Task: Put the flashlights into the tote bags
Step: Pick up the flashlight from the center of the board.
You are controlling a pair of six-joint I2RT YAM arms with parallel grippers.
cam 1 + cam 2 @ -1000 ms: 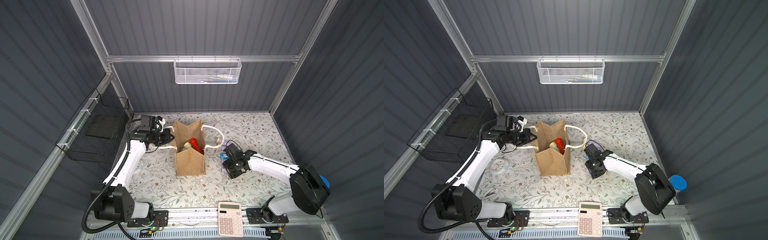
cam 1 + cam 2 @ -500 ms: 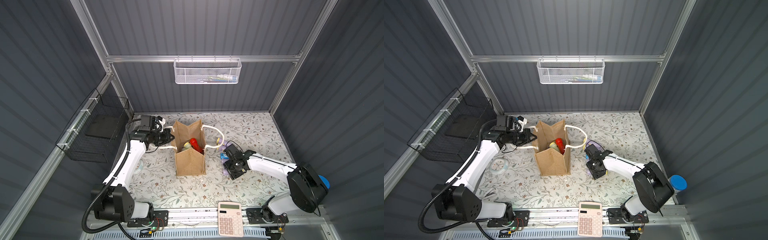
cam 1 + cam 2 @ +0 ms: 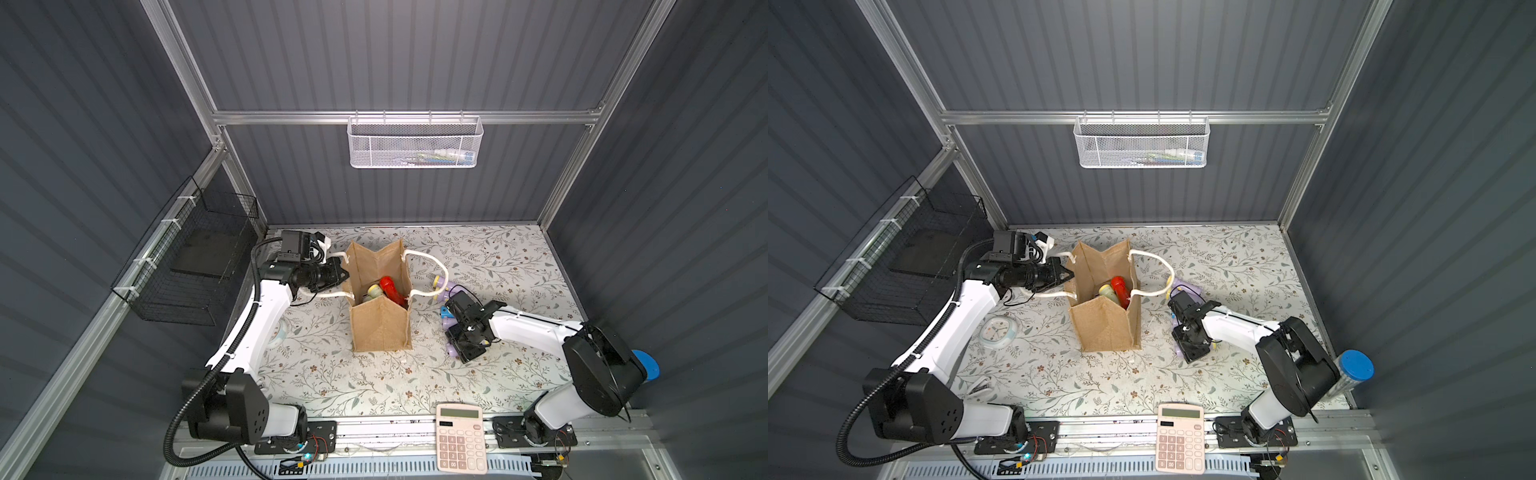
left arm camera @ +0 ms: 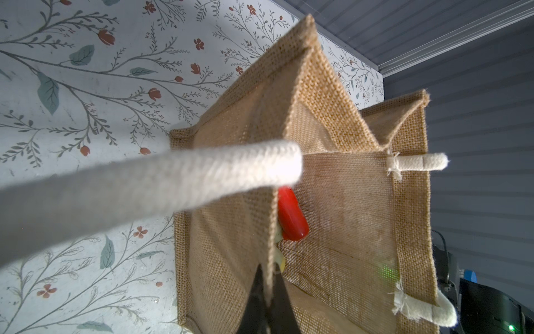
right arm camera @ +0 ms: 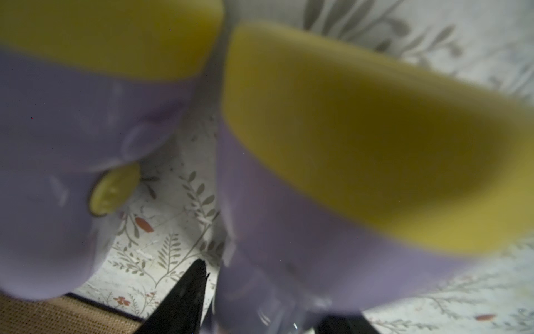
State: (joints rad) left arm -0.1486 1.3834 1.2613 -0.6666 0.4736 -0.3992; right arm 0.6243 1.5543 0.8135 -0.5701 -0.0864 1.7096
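Floral desk [image 3: 498, 266] carries the tote bag [image 3: 380, 328] at centre, with a red flashlight [image 3: 390, 286] inside. Left fingers [image 4: 281, 306] pinch its jute rim at 9 o'clock. Right fingers [image 5: 185, 300], at its 3 o'clock, flank a lilac flashlight [image 5: 289, 260] lying on the desk; I cannot tell whether they grip it.

In both top views the tote bag [image 3: 380, 328] stands in the middle of the table [image 3: 332, 382], with flashlights [image 3: 390, 289] inside it and loose flashlights [image 3: 445, 291] just right of it. The calculator [image 3: 460, 436] lies at the lower edge of the frame. The mesh basket [image 3: 395, 145] hangs at the upper middle, the wire basket [image 3: 178, 299] at the left.
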